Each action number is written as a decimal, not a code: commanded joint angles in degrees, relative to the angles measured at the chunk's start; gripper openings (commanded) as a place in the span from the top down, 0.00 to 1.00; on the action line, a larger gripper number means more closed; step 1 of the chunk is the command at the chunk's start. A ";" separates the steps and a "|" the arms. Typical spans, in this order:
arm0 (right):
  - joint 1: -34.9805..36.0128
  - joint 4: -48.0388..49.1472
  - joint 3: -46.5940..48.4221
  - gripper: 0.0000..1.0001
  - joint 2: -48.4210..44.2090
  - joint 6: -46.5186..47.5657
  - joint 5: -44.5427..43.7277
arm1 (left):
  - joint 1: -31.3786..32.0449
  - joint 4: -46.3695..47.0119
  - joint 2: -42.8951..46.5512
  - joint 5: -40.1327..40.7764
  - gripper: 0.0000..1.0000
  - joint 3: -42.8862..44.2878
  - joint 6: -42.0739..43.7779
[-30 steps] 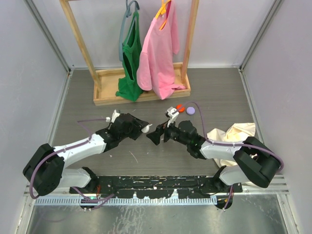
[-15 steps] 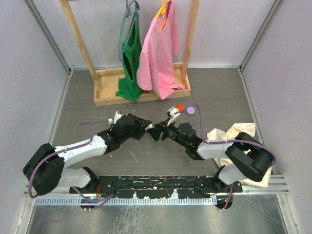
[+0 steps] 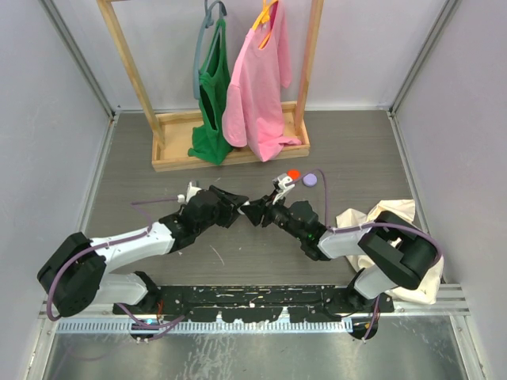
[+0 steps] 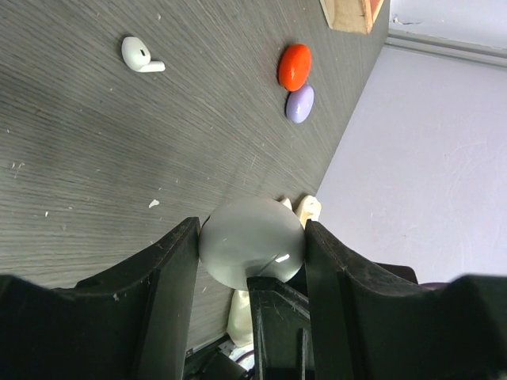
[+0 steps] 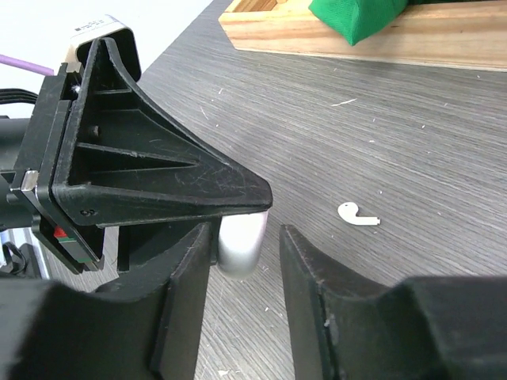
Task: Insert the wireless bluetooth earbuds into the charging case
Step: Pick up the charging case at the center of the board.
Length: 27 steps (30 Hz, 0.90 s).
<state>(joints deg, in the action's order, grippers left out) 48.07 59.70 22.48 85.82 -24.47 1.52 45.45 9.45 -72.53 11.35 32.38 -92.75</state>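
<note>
My left gripper (image 4: pixel 252 229) is shut on the round pale grey charging case (image 4: pixel 249 245), held well above the table mid-scene (image 3: pixel 236 210). The right gripper (image 5: pixel 244 233) meets it head-on, its jaws standing around the case (image 5: pixel 238 241). One finger lies against the case and a gap shows at the other. In the left wrist view one right finger (image 4: pixel 277 317) covers the case's lower edge. One small pale earbud (image 4: pixel 139 55) lies loose on the table, also in the right wrist view (image 5: pixel 355 214). I cannot make it out in the top view.
A red disc (image 3: pixel 293 174) and a lavender disc (image 3: pixel 310 180) lie side by side just beyond the right wrist. A wooden clothes rack (image 3: pixel 230 150) with green and pink garments stands at the back. Crumpled cream cloth (image 3: pixel 380 218) lies at the right.
The right gripper has moved only slightly, and its jaws have narrowed around the case. The left gripper has shifted slightly right, still holding the case.
</note>
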 commanded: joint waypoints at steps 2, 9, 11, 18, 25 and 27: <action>0.34 4.88 0.39 0.63 0.05 -0.35 0.24 | 0.37 6.39 0.23 0.64 0.52 -0.91 -0.66; 0.22 -0.14 0.98 0.80 -1.66 1.67 2.90 | 0.35 11.77 -1.69 0.52 0.21 -2.95 2.94; 0.01 -2.60 1.21 0.81 -3.00 2.75 4.04 | 0.40 12.57 -1.38 0.32 0.17 -3.01 6.17; -4.01 -12.86 2.36 0.82 -9.34 5.21 11.53 | -0.68 11.35 4.30 -0.10 0.05 -3.81 24.28; -9.81 -23.14 4.22 0.82 -15.11 8.10 20.12 | -1.40 8.70 10.21 -5.56 0.01 -2.77 45.31; -11.19 -25.76 4.73 0.82 -16.69 8.81 21.82 | -1.50 8.79 11.89 -7.85 0.01 -3.25 50.57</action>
<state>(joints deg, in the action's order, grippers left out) 38.85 38.87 24.14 72.75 -18.39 17.50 44.34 17.04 -64.10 7.73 28.58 -57.69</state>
